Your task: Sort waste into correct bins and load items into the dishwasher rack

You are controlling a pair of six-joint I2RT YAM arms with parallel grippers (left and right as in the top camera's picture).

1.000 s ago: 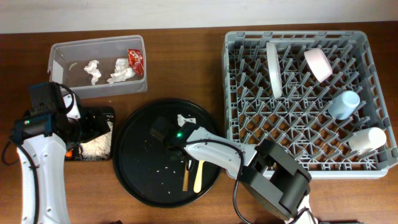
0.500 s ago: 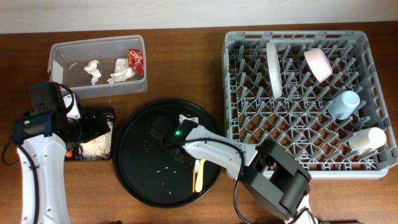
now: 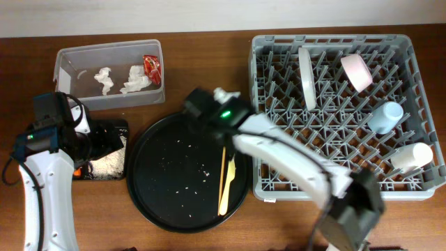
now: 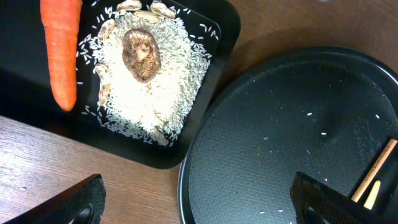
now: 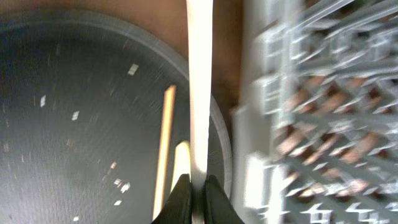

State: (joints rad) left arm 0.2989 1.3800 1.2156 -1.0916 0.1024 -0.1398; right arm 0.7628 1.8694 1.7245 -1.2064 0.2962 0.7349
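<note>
R claw [image 5: 192, 186] clamped on fork [image 5: 199, 93], at round tray's [image 3: 150, 209] 1 o'clock rim | L claw [image 4: 199, 202] spread, empty, above black tray [image 4: 214, 62] | advice: swing fork toward 3 o'clock, lower upright between rack [image 3: 259, 104] pegs | rack: 1 plate [image 3: 307, 77], 1 bowl [image 3: 357, 72], 2 cups [image 3: 385, 116] | tub [image 3: 70, 56]: 2 napkins [image 3: 104, 78], 1 wrapper [image 3: 151, 66]

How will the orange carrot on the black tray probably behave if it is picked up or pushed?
The carrot looks solid and straight, so it is probably stiff, not floppy. Its round, tapered body may roll in a curve if pushed. Its smooth skin could slip in a light grip.
</note>
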